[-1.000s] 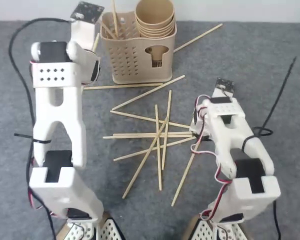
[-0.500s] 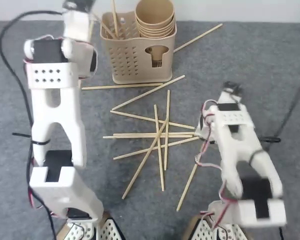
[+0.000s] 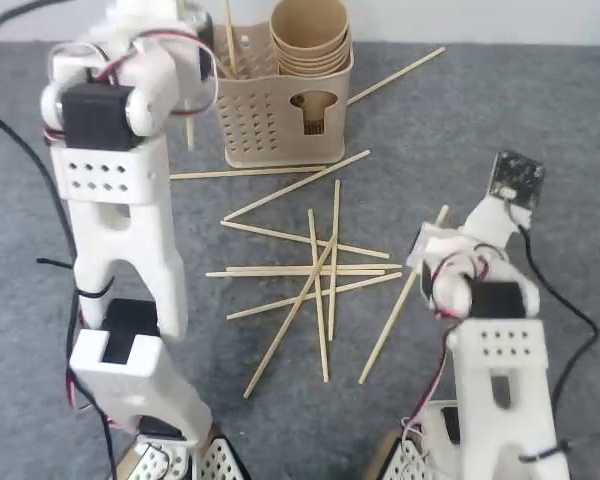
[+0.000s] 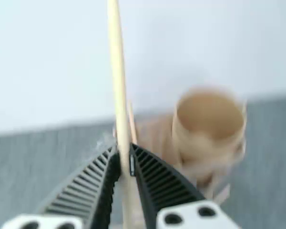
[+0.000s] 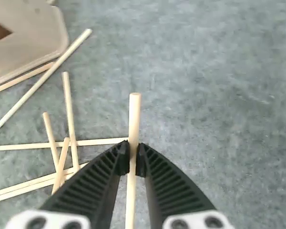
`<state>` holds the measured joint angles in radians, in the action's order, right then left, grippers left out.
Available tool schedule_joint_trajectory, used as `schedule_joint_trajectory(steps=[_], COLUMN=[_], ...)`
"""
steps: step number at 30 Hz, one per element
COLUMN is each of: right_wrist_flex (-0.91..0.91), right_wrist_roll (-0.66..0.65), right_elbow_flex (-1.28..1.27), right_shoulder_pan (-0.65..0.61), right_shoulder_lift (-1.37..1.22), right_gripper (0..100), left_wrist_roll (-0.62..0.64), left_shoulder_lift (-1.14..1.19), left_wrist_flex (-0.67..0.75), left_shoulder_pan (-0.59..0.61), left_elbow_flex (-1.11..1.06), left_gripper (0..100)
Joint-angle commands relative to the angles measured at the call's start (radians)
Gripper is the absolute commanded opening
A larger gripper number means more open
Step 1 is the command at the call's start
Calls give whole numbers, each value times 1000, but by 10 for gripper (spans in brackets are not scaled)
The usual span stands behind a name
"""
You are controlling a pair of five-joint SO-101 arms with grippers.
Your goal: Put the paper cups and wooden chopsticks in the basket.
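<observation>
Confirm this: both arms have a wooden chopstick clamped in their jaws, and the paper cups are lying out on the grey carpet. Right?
Not quite. The paper cups are stacked inside the basket, not on the carpet, as the high view shows. The rest holds: the left jaws clamp one chopstick and the right jaws a second chopstick.

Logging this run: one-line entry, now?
left end effector shut on chopstick | right end effector shut on second chopstick | cups in basket

2 white plastic arms (image 3: 115,200), black servo blocks (image 3: 95,115), black ribbed fingers (image 4: 155,174), red and black cables (image 3: 440,372)
</observation>
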<state>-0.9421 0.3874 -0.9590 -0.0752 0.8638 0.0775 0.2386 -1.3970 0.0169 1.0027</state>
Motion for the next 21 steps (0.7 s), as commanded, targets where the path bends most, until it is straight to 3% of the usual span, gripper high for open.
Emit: schedule_joint_trajectory(steps=[1,17,21], right_wrist_flex=[51,56,96], right_wrist_roll=[-23,-23,-60], right_elbow_flex=[-28,-55,-52], right_shoulder_pan=[-2,-2,8], right_shoulder_lift=[71,82,84], right_gripper=[7,7,7], left_wrist_roll=[18,20,20], left_shoulder_lift=[8,344,420], left_wrist_flex=[181,672,703], left_shoulder_pan=[-34,-38,-38], left_elbow_flex=[12,13,13], left_gripper=[13,13,13])
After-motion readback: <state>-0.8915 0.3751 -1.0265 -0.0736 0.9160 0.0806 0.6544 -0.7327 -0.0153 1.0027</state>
